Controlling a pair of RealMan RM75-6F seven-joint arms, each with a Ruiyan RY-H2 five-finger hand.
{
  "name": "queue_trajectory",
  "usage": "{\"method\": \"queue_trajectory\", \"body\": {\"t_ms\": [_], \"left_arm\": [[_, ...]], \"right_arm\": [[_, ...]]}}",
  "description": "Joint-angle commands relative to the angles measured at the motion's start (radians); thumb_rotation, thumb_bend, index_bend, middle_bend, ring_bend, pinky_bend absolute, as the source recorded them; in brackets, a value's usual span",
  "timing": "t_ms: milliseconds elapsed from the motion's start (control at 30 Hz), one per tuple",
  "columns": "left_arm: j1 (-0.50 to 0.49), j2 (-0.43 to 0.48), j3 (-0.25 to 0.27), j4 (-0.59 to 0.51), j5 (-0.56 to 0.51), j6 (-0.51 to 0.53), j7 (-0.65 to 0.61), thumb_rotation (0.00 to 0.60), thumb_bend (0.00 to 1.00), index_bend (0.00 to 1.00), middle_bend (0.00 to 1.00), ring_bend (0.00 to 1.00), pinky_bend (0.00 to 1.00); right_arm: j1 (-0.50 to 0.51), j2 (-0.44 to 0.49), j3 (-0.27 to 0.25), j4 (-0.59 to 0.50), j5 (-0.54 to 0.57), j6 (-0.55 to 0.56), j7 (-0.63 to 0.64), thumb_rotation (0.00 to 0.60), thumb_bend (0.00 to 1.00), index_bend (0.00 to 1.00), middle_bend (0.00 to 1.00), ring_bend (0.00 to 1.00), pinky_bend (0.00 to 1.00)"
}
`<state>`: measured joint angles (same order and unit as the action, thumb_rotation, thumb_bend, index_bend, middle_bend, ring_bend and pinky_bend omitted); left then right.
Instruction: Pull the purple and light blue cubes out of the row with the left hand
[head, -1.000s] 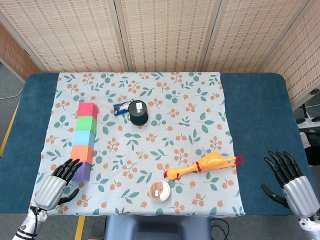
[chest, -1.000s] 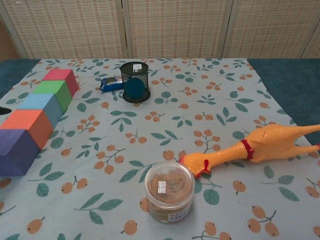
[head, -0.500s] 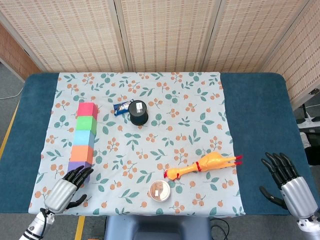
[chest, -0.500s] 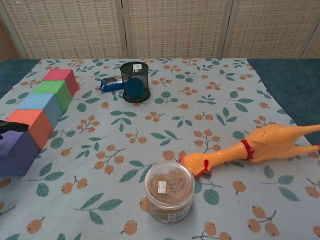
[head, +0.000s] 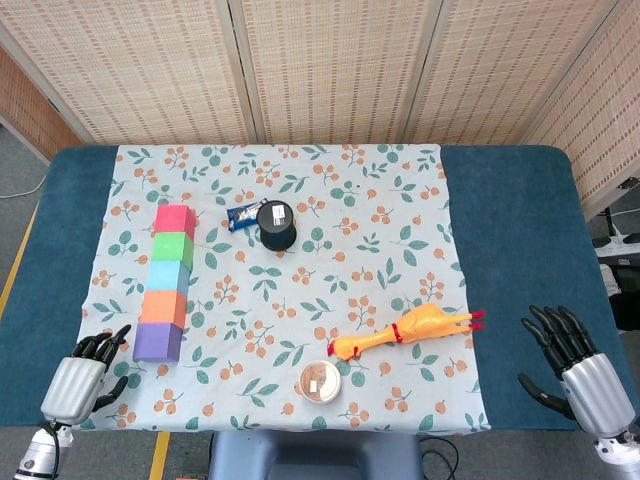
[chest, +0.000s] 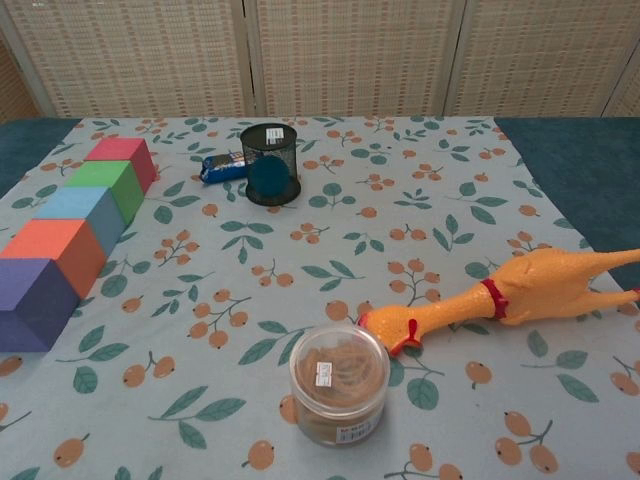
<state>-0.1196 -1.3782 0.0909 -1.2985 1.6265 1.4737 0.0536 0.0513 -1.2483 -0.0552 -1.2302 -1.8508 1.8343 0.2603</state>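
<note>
Several cubes stand in a straight row on the left of the floral cloth. The purple cube (head: 158, 342) (chest: 33, 300) is at the near end and the light blue cube (head: 170, 275) (chest: 82, 214) is in the middle. Orange (head: 165, 309), green (head: 173, 247) and pink (head: 175, 219) cubes fill the other places. My left hand (head: 82, 377) hovers open at the table's near left corner, left of the purple cube and apart from it. At the near right edge my right hand (head: 573, 358) is open and holds nothing. Neither hand shows in the chest view.
A black mesh cup (head: 276, 225) with a blue ball inside (chest: 267, 174) stands mid-table beside a small blue packet (head: 241, 213). A yellow rubber chicken (head: 408, 331) lies at the right. A clear round tub of rubber bands (head: 321, 381) sits near the front edge.
My left hand has drawn back left and toward the near edge, away from the purple cube it was touching. The cubes still stand in their row. My right hand has barely shifted.
</note>
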Motion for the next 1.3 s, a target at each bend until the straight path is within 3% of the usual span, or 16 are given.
{"method": "queue_trajectory", "body": {"t_ms": [33, 467, 1067, 1200, 1300], "left_arm": [[0.008, 0.002, 0.002, 0.005, -0.012, -0.015, 0.01, 0.6, 0.36, 0.14, 0.33, 0.21, 0.26], [-0.036, -0.008, 0.003, 0.004, 0.006, -0.085, -0.02, 0.6, 0.36, 0.15, 0.33, 0.21, 0.26], [-0.123, 0.031, 0.065, -0.212, 0.233, -0.077, 0.042, 0.6, 0.36, 0.17, 0.33, 0.24, 0.31], [-0.116, 0.01, 0.049, -0.202, 0.275, -0.015, 0.071, 0.6, 0.35, 0.09, 0.22, 0.19, 0.32], [-0.128, -0.004, 0.032, -0.177, 0.268, -0.021, 0.071, 0.6, 0.36, 0.0, 0.06, 0.04, 0.24]], "right_arm": [[0.0, 0.002, -0.002, -0.001, -0.001, -0.003, 0.003, 0.6, 0.17, 0.0, 0.0, 0.0, 0.02], [0.002, 0.004, -0.006, -0.006, 0.001, -0.013, 0.009, 0.6, 0.17, 0.0, 0.0, 0.0, 0.02], [-0.003, 0.016, -0.003, -0.021, 0.006, -0.005, 0.023, 0.6, 0.17, 0.0, 0.0, 0.0, 0.02], [-0.003, 0.022, -0.005, -0.024, 0.007, -0.008, 0.032, 0.6, 0.17, 0.0, 0.0, 0.0, 0.02], [-0.003, 0.024, -0.007, -0.026, 0.007, -0.011, 0.035, 0.6, 0.17, 0.0, 0.0, 0.0, 0.02]]}}
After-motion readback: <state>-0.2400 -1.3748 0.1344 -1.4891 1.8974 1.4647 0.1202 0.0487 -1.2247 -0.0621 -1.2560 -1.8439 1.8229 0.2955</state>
